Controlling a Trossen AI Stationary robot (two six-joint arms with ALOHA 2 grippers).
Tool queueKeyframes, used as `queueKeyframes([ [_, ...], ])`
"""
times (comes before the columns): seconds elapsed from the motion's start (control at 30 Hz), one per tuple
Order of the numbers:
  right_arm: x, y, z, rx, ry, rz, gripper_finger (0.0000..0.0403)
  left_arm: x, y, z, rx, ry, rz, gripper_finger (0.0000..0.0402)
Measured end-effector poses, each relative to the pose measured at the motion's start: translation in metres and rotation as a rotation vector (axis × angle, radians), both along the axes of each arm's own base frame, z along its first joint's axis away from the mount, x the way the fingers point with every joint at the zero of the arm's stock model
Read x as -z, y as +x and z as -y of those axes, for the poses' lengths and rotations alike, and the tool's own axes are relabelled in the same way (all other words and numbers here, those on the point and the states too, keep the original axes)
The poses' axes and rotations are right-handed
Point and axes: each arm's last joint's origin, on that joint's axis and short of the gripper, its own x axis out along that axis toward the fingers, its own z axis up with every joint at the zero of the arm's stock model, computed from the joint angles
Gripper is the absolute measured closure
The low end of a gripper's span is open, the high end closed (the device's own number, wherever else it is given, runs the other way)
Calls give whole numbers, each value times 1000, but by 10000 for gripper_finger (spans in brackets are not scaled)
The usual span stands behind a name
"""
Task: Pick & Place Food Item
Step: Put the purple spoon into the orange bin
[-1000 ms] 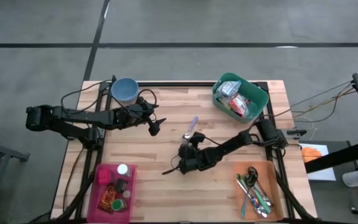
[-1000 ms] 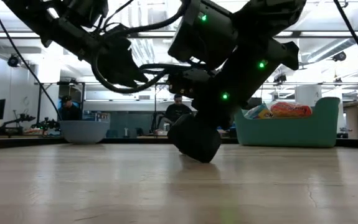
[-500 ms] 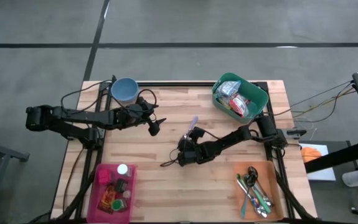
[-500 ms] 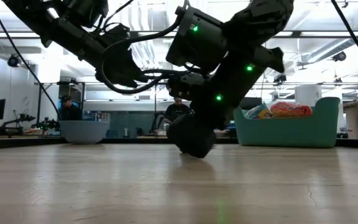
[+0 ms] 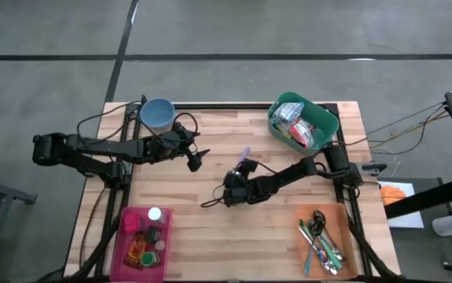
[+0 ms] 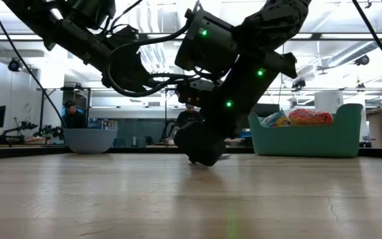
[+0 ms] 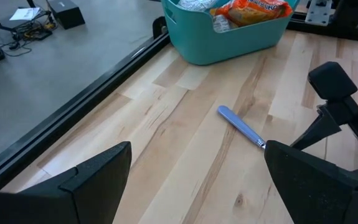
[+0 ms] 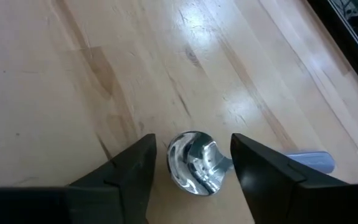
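I have the right gripper [image 5: 230,193] down low at the centre of the worktop [image 5: 210,228], and in the right wrist view its fingers [image 8: 121,174] stand partly apart either side of the shiny bowl of a spoon [image 8: 194,163]. The bowl lies between them with a visible gap on each side, so I judge nothing is clamped yet. The spoon's pale blue handle [image 5: 244,156] runs up and to the right from the gripper in the high view; the left wrist view shows it lying flat on the wood, with the right arm over its metal end.

The food, as far as I can see, sits in the teal bin [image 5: 324,118] at the upper right of the high view: packets [image 7: 248,9] piled inside it. Nothing from that bin is out on the wood. The blue bowl [image 5: 157,115] at the upper left shows no contents I can make out, the pink tray [image 5: 123,242] at the lower left holds small items, and the orange tray [image 5: 343,224] at the lower right holds cutlery.

My left gripper [image 5: 195,163] hovers left of centre, fingers spread wide and empty, just waiting.

So my reading is that the task is at an early stage: no food item is lifted or set anywhere, and the arm at work is over a spoon instead of a packet. The pick, the carry and the placing all remain.
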Motion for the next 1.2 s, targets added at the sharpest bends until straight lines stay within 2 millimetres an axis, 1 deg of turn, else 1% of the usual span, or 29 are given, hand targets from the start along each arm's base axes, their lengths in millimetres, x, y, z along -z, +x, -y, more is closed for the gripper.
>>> queueKeyframes([
  [0.1, 1, 0, 0, -2, 5, 0, 217, 0, 0, 0, 0, 0, 0, 30],
  [0.33, 1, 2, -2, -20, 48, 16, 325, 0, 0, 0, 0, 0, 0, 30],
  [0.47, 1, 2, -3, -26, 25, 9, 378, 0, 0, 0, 0, 0, 0, 30],
  [0.53, 1, 1, -3, -23, 14, 8, 383, 0, 0, 0, 0, 0, 0, 30],
  [1.2, 1, 2, -4, -23, 23, 17, 380, 0, 0, 0, 0, 0, 0, 30],
])
